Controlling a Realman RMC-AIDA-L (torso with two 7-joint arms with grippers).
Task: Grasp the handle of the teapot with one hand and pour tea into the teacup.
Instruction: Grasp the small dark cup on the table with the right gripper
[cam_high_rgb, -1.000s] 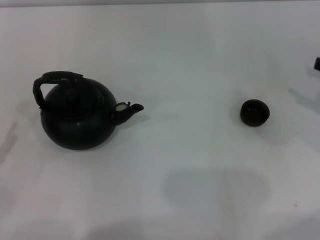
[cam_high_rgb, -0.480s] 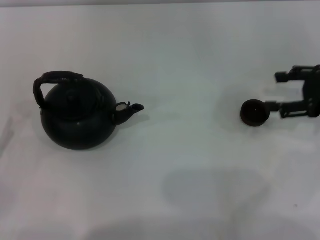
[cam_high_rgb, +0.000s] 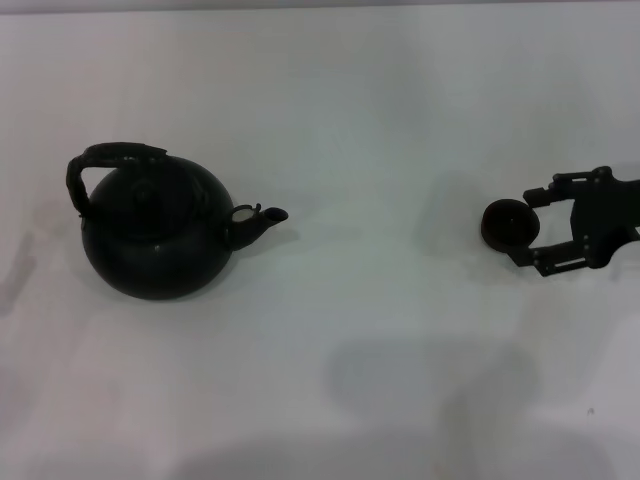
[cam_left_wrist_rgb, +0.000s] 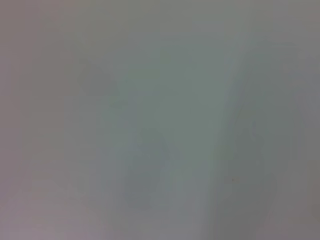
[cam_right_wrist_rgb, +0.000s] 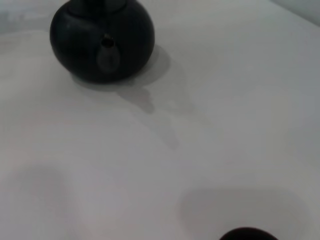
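The matte black teapot (cam_high_rgb: 155, 232) stands on the white table (cam_high_rgb: 380, 120) at the left, its short spout (cam_high_rgb: 258, 220) pointing right. Its rough arched handle (cam_high_rgb: 112, 156) rises over the lid. The small dark teacup (cam_high_rgb: 506, 224) sits far to the right. My right gripper (cam_high_rgb: 527, 229) reaches in from the right edge, open, with one finger (cam_high_rgb: 540, 195) behind the cup's right side and the other in front of it. The right wrist view faces the teapot (cam_right_wrist_rgb: 102, 42) spout-on, with the teacup (cam_right_wrist_rgb: 247, 234) barely showing at the frame's edge. The left gripper is out of view.
Only bare white tabletop (cam_left_wrist_rgb: 160, 120) shows in the left wrist view. A wide stretch of table separates teapot and cup. Soft shadows lie on the near table.
My right gripper has come in from the right edge and moved left, so its open fingers now flank the teacup. Teapot and cup have not moved.
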